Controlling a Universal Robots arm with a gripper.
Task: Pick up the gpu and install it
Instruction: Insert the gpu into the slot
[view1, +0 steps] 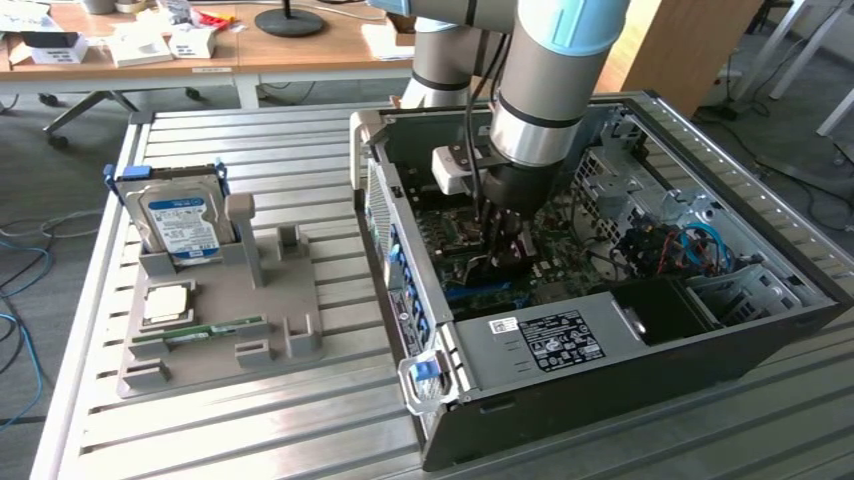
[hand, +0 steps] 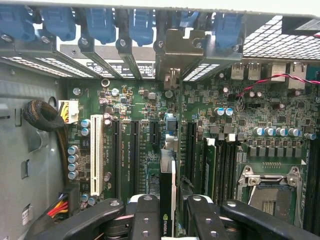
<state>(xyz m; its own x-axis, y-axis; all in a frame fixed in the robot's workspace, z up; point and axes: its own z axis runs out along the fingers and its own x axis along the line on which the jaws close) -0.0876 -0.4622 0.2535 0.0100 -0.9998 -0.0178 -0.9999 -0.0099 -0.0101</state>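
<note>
Open computer case (view1: 747, 340) on the slatted bench, its motherboard (hand: 130, 100) exposed so the arm can reach straight down; the gripper (hand: 167, 210) is clamped on the gpu (hand: 167, 195), held edge-on above an expansion slot, an NVIDIA-style logo visible on its edge.

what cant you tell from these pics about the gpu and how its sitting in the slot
- Exterior view: the gpu is partly hidden behind the gripper and arm inside the computer case.
- Wrist view: the gpu is seen edge-on between the fingers; its lower part is cut off by the picture's edge.
- Whether it is fully seated in the motherboard slot cannot be told.
</note>
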